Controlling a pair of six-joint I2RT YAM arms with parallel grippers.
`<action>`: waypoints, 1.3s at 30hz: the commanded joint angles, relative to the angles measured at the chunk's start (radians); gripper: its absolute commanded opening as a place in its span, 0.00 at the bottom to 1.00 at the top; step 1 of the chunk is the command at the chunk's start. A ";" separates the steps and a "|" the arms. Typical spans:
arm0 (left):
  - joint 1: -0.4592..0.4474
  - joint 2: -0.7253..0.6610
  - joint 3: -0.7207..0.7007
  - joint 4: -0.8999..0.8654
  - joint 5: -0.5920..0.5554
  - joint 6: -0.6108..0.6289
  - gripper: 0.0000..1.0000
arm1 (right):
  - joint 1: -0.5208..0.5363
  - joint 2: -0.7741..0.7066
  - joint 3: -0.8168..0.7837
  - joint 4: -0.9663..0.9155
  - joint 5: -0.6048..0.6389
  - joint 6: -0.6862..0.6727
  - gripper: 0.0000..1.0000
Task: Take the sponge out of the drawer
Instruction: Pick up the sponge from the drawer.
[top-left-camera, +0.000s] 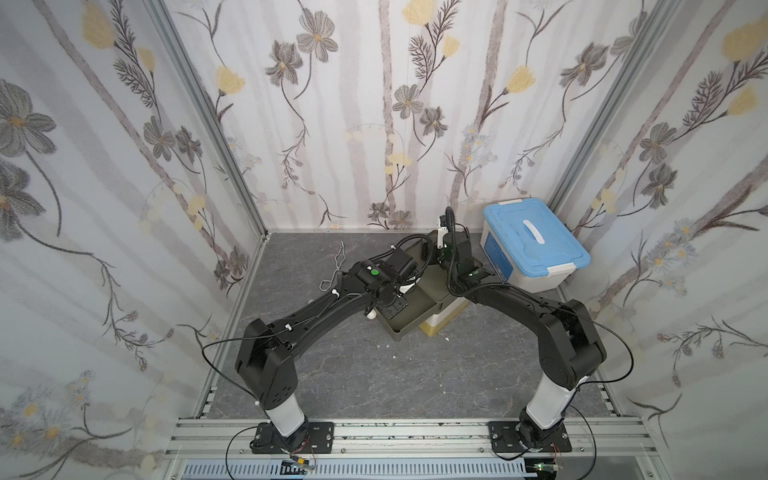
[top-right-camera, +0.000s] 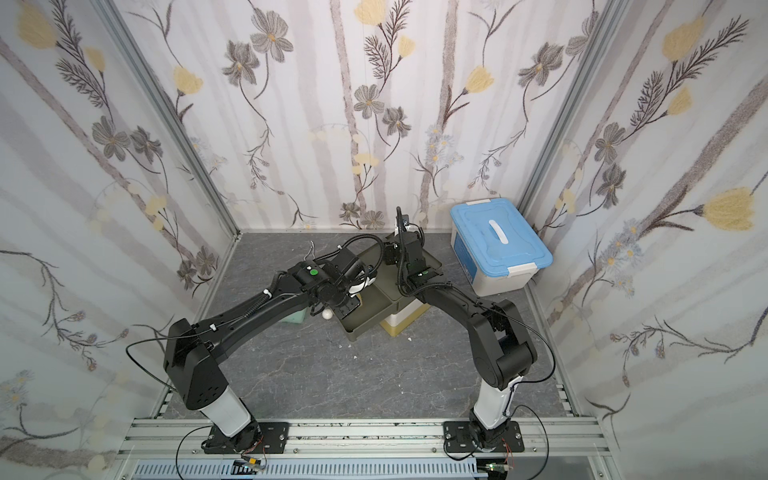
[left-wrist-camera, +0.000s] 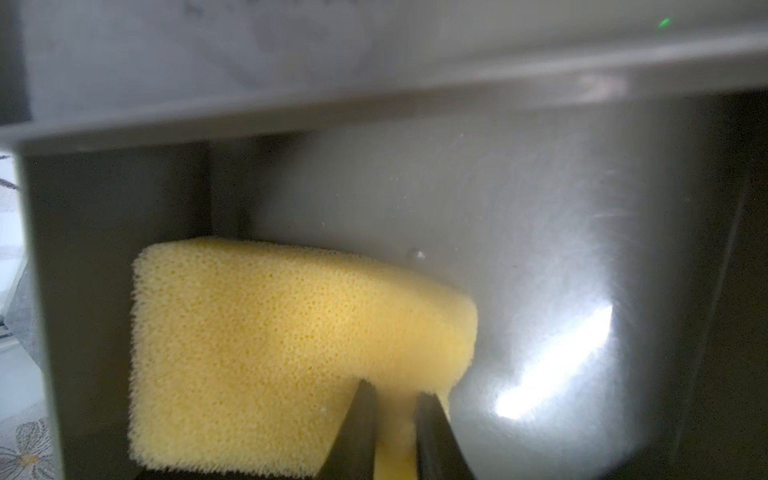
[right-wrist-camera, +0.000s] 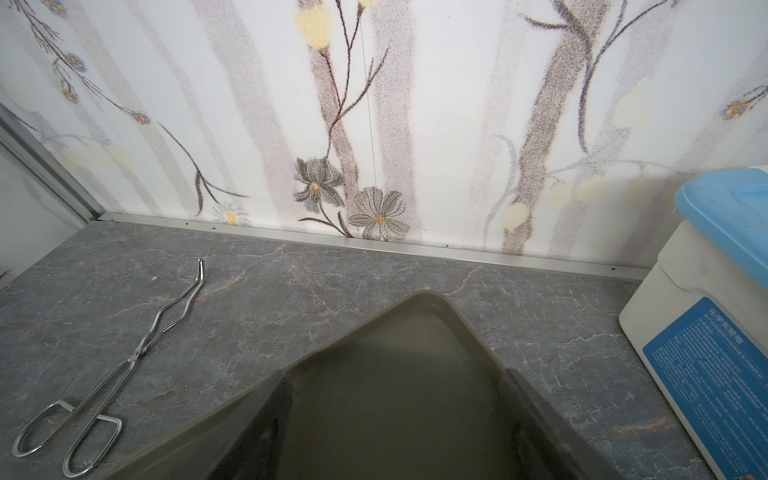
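Yellow sponge (left-wrist-camera: 291, 353) is found inside the olive drawer (left-wrist-camera: 498, 199), set against one side wall. One corner is pinched between the fingers of the left gripper (left-wrist-camera: 397, 395), drawn close together. The right gripper (top-left-camera: 428, 250) is positioned over the cabinet (right-wrist-camera: 395, 365); its fingers are apart.

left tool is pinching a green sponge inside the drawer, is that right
Not quite: the sponge is yellow, not green. The rest holds: the left wrist view shows the left tool pinching it inside the drawer.
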 joint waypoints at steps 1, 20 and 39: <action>0.001 -0.013 -0.015 0.028 -0.005 0.007 0.10 | -0.003 0.042 -0.029 -0.353 -0.062 0.127 0.79; 0.001 -0.258 -0.003 0.062 -0.114 -0.181 0.00 | -0.004 0.058 -0.013 -0.357 -0.067 0.121 0.79; 0.151 -0.542 -0.416 0.027 -0.253 -0.649 0.00 | -0.006 0.092 0.023 -0.361 -0.096 0.107 0.79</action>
